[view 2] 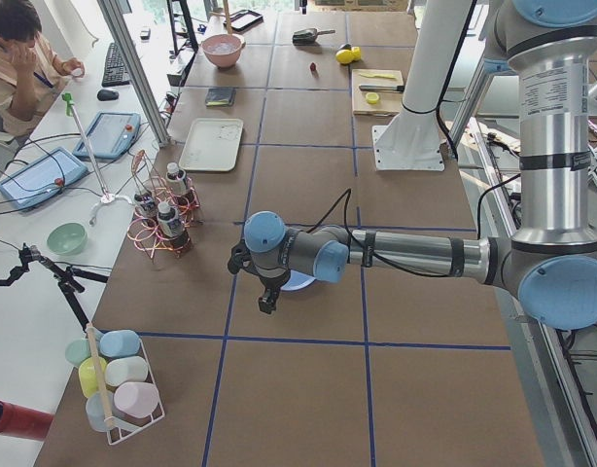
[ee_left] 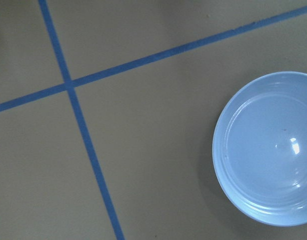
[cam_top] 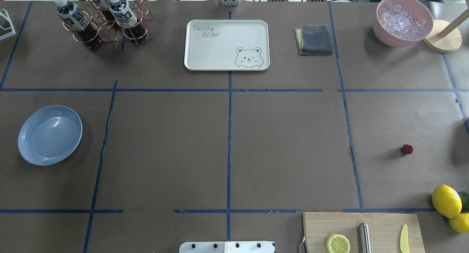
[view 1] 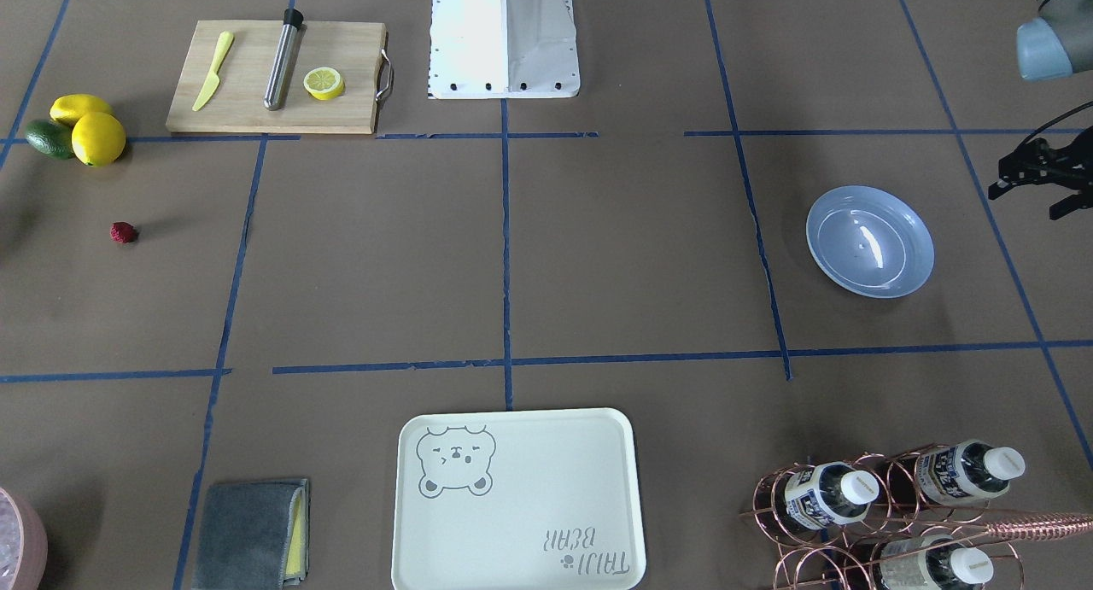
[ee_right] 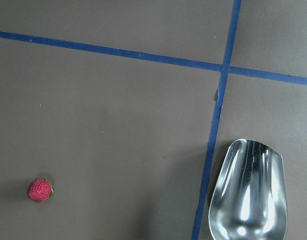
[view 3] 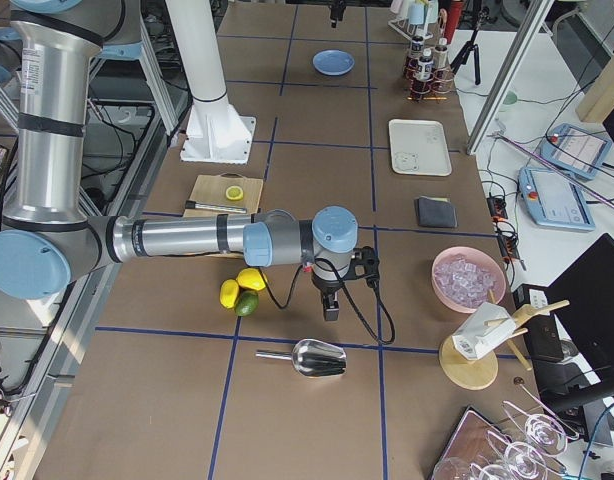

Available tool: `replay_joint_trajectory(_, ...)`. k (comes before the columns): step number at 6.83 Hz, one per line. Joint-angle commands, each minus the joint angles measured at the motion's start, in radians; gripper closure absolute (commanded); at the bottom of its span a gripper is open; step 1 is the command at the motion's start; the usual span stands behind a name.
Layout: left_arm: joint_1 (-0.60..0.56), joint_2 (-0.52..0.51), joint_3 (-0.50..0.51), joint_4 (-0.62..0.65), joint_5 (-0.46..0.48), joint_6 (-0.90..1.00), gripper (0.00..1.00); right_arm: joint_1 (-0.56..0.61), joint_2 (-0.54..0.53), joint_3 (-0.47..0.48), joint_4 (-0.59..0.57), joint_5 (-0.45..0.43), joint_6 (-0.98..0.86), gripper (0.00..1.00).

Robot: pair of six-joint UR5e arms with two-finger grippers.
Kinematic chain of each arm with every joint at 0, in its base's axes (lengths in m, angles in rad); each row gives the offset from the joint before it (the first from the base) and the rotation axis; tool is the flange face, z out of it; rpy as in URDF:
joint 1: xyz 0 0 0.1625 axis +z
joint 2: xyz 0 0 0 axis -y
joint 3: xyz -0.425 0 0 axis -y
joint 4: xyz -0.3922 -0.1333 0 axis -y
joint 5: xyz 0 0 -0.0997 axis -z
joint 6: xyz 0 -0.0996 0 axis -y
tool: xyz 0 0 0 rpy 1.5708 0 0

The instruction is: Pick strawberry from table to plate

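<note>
Task not started at this frame. Overhead view, bottom to top: the cutting board [cam_top: 384,223] and lemons [cam_top: 446,201] sat lower right. The strawberry [cam_top: 407,149] lay above them at mid-right on the bare table [cam_top: 285,147], with nothing touching it. The plate [cam_top: 50,135] was mid-left, empty and well apart from the berry, with most of the table between them.

The right gripper [view 3: 330,305] hung over the table near the lemons in the right side view. Its jaws were apart. Its wrist view had the berry lower left and a metal scoop [ee_right: 247,192] lower right.

The left gripper [view 1: 1025,201] was at the right edge of the front view, near the plate, jaws apart and holding nothing.

Remaining, by my read: approach, grasp, carry across, release.
</note>
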Motion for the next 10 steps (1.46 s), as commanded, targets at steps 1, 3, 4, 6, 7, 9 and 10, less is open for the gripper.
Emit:
replay_joint_trajectory(1, 0.074, -0.007, 0.13, -0.227, -0.006, -0.18, 0.02, -0.008, 0.001, -0.014, 0.0, 0.002, -0.011, 0.0)
replay_joint_trajectory(3, 0.111, -0.031, 0.132, -0.23, -0.006, -0.232, 0.02, -0.007, 0.005, -0.001, 0.0, 0.011, -0.011, 0.0)
replay_joint_trajectory(4, 0.126, -0.037, 0.14, -0.23, -0.006, -0.232, 0.03, -0.008, 0.005, -0.002, 0.002, 0.011, -0.01, 0.0)
replay_joint_trajectory(6, 0.16, -0.092, 0.201, -0.228, -0.005, -0.232, 0.1, -0.008, 0.005, -0.002, 0.0, 0.013, -0.008, 0.0)
replay_joint_trajectory(7, 0.16, -0.096, 0.213, -0.23, -0.003, -0.231, 0.18, -0.008, 0.004, -0.002, 0.0, 0.013, -0.01, 0.0)
replay_joint_trajectory(9, 0.162, -0.096, 0.217, -0.228, -0.006, -0.231, 0.79, -0.007, 0.004, -0.004, 0.0, 0.013, -0.01, 0.0)
replay_joint_trajectory(10, 0.162, -0.096, 0.217, -0.228, -0.008, -0.231, 1.0, -0.007, 0.004, -0.004, 0.0, 0.013, -0.01, 0.0)
